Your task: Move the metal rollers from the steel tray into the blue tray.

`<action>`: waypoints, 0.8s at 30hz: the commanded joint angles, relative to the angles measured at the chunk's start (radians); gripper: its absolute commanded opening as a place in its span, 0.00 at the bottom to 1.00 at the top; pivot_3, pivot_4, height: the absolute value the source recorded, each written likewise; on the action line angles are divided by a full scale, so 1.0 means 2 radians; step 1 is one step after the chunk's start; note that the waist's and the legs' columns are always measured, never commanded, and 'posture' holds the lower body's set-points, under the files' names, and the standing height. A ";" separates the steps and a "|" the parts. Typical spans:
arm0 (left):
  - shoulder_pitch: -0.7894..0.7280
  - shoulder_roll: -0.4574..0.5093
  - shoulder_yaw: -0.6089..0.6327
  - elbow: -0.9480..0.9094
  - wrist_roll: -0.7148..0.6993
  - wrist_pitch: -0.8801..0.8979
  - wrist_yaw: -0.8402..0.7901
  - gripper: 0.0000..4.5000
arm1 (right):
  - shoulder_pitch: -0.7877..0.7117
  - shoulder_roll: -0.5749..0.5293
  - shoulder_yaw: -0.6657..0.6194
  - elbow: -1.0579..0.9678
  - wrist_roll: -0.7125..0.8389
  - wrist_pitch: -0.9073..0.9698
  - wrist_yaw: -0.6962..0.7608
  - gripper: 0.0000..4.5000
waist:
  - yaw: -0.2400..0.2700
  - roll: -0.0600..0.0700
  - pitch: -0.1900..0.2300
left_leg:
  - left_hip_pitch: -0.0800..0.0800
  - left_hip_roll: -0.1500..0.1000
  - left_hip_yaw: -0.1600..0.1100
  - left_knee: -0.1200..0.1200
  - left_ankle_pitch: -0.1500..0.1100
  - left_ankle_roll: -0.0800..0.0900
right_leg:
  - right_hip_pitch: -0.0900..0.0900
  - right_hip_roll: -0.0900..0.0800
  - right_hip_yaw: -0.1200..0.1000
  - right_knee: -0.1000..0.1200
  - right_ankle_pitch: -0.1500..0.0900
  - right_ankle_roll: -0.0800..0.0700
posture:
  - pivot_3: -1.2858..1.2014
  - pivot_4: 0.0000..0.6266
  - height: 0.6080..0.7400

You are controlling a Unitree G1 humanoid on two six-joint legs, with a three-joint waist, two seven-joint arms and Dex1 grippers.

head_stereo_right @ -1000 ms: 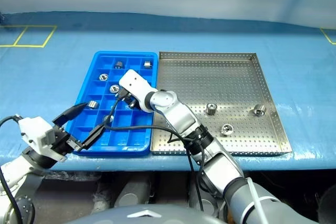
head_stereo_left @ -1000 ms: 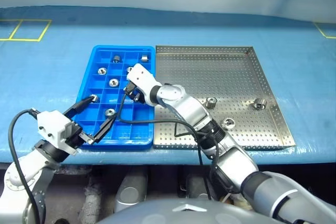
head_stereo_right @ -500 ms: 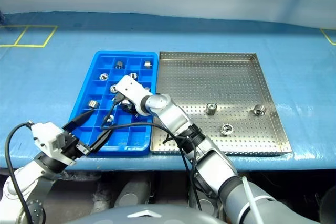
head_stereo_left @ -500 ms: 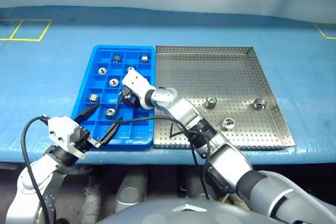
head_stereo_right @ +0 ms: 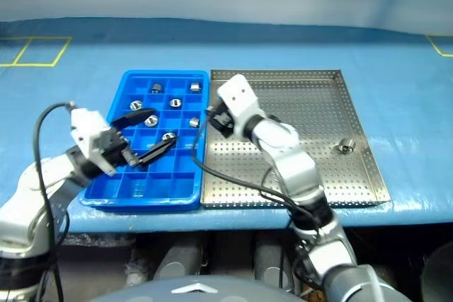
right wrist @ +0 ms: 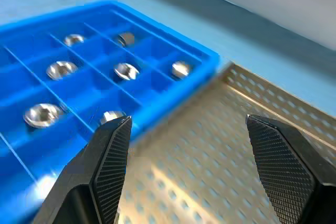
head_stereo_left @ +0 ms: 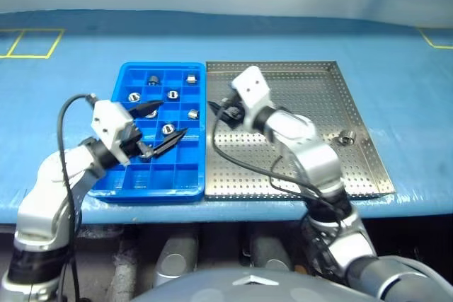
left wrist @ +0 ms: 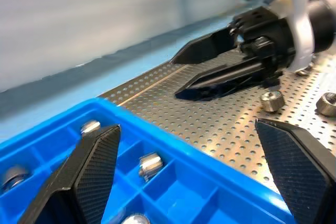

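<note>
Blue tray (head_stereo_left: pixel 124 183) long axis running away from robot; left gripper (head_stereo_left: pixel 162 124) spread empty; right gripper (left wrist: pixel 181 72) spread empty

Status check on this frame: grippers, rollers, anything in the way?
Left gripper open over blue tray. Right gripper open, empty, above steel tray. At least two rollers visible on steel. Path clear.

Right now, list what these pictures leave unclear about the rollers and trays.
- Rollers left on the steel tray: head views show one; the right arm covers floor where others may lie.
- Blue tray: the left gripper overlaps middle compartments.
- Right wrist view: the steel tray is blurred.
</note>
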 commanded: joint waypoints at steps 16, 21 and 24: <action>-0.428 -0.176 -0.259 0.528 0.208 -0.101 -0.175 1.00 | 0.266 0.045 -0.045 -0.274 0.013 0.111 -0.125 0.82 | -0.065 0.000 0.000 | 0.000 0.000 0.004 0.002 -0.001 0.002 | 0.000 0.000 0.003 0.000 0.001 0.003 | 0.40 0.24 1.00; -0.453 -0.231 -0.259 0.644 0.243 -0.153 -0.170 1.00 | 0.299 0.055 -0.033 -0.284 0.013 0.093 -0.151 0.82 | -0.085 0.000 0.000 | -0.001 0.000 0.005 0.002 -0.001 0.003 | -0.001 0.000 0.004 0.000 0.001 0.004 | 0.39 0.24 1.00; -0.460 -0.255 -0.259 0.696 0.268 -0.184 -0.156 1.00 | 0.312 0.063 -0.025 -0.284 0.013 0.084 -0.166 0.82 | -0.095 0.000 0.000 | -0.001 0.000 0.005 0.003 -0.002 0.004 | -0.001 0.000 0.004 0.000 0.001 0.004 | 0.38 0.24 1.00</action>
